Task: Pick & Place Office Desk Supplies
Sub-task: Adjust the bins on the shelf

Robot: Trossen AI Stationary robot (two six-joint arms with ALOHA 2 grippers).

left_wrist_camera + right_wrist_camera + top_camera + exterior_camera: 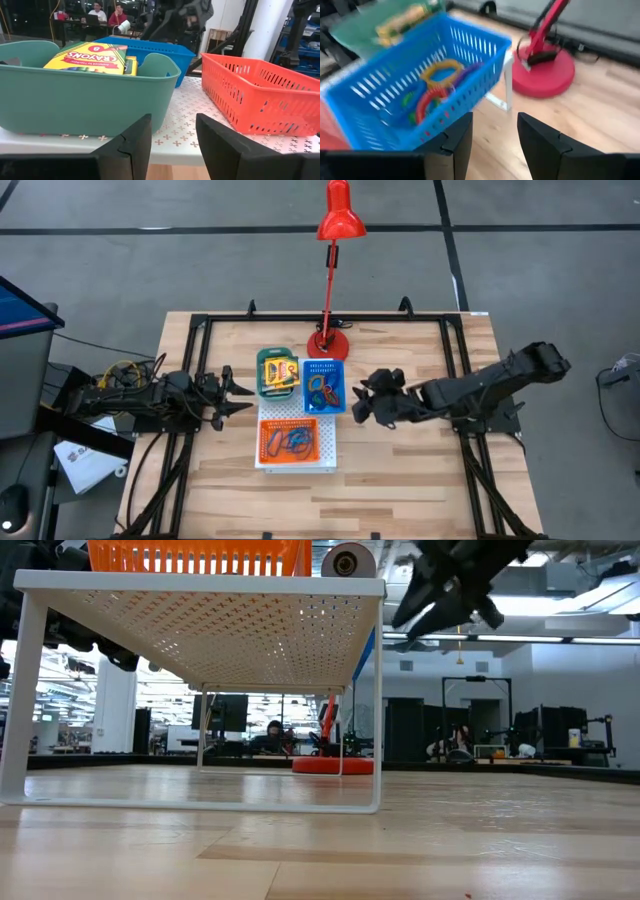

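Observation:
A green bin (277, 375) holds yellow-and-green crayon boxes (87, 56). Beside it a blue bin (324, 386) holds coloured loops (437, 82). An orange bin (291, 442) in front of them holds more loops. All three stand on a white perforated board (300, 465). My left gripper (235, 395) is open at the board's left edge. It points level at the green bin (75, 95), with nothing between its fingers. My right gripper (358, 402) is open in the air just right of the blue bin (415, 95). It slants down toward that bin, and its fingers are empty.
A tall red desk lamp (335, 270) stands with its round base (545, 75) on the table behind the blue bin. The white board is a raised shelf on thin legs (378, 700). Bare wooden table (400, 480) lies in front and to the right.

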